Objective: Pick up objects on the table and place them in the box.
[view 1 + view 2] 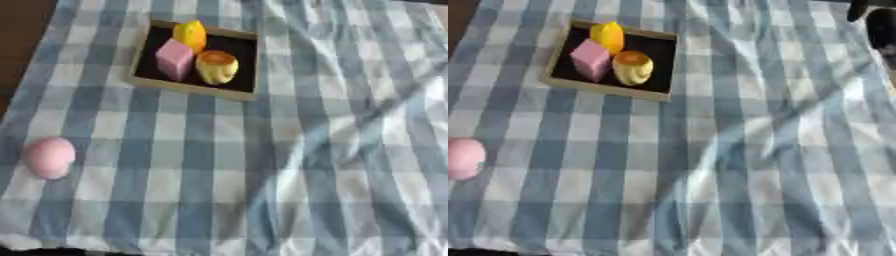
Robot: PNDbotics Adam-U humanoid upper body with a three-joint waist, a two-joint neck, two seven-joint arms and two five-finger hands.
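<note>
A shallow box with a wooden rim and a black floor lies at the far left-centre of the checked cloth. Inside it stand a pink block, a yellow rounded piece behind it, and a yellow-and-orange pudding-shaped piece to the right. A pink egg-shaped object lies alone on the cloth near the left edge, well in front of the box. A dark shape at the upper right corner of the right eye view looks like my right hand, far from the box and the egg. My left hand shows in no view.
The blue-and-white checked cloth covers the table and is creased along its right half. Dark brown floor shows past the cloth's left edge. A thin dark strip runs along the bottom left.
</note>
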